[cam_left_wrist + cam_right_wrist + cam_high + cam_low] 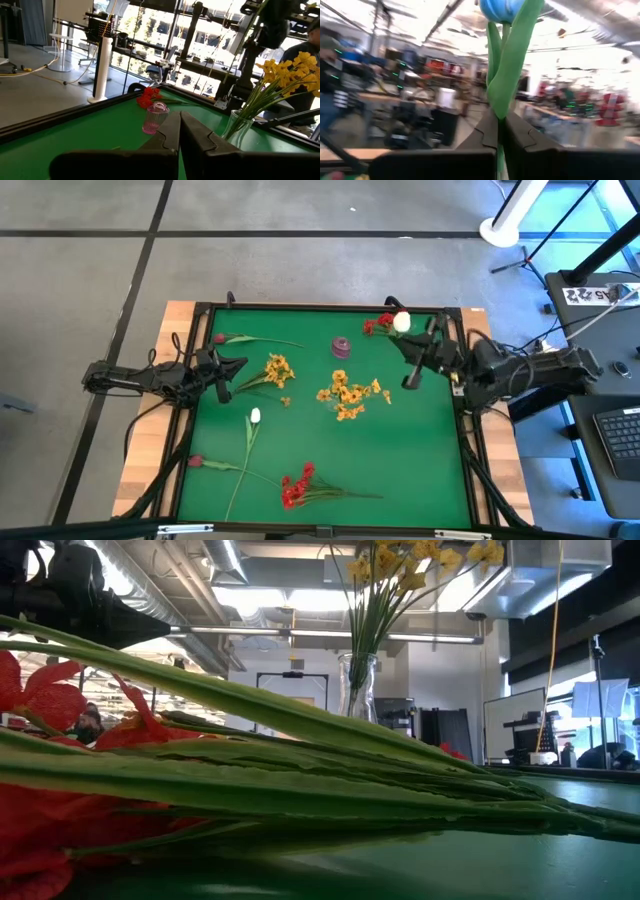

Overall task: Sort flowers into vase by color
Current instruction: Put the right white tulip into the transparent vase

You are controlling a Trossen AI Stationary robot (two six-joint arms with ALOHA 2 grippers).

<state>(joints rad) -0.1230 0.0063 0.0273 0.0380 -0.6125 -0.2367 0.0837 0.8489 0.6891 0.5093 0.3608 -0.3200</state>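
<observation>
One vase (347,392) near the middle of the green table (420,470) already holds a full bunch of yellow blossoms; the low view shows their stems standing in clear glass, so that colour looks mostly sorted. A small pink cup (341,347) sits a little beyond it toward the far edge, and nothing shows inside it. Much remains loose on the mat: another yellow cluster (277,370) lying near the left gripper (236,370), a white tulip (254,418) on its long stem, a red cluster (297,485) near the front edge, and two dark pink-maroon buds, one (220,338) at the far left and one (195,462) at the near left. A further red spray (380,325) lies at the far right corner, whether in a container I cannot tell. The right gripper (498,125) is raised near that corner with its jaws clamped on a tulip stem (509,65), the pale bud showing above it in the high view. The left gripper rests at the table's left side, fingers together, holding nothing. By my reckoning the job is under half done, with white, red and maroon still to be placed.
</observation>
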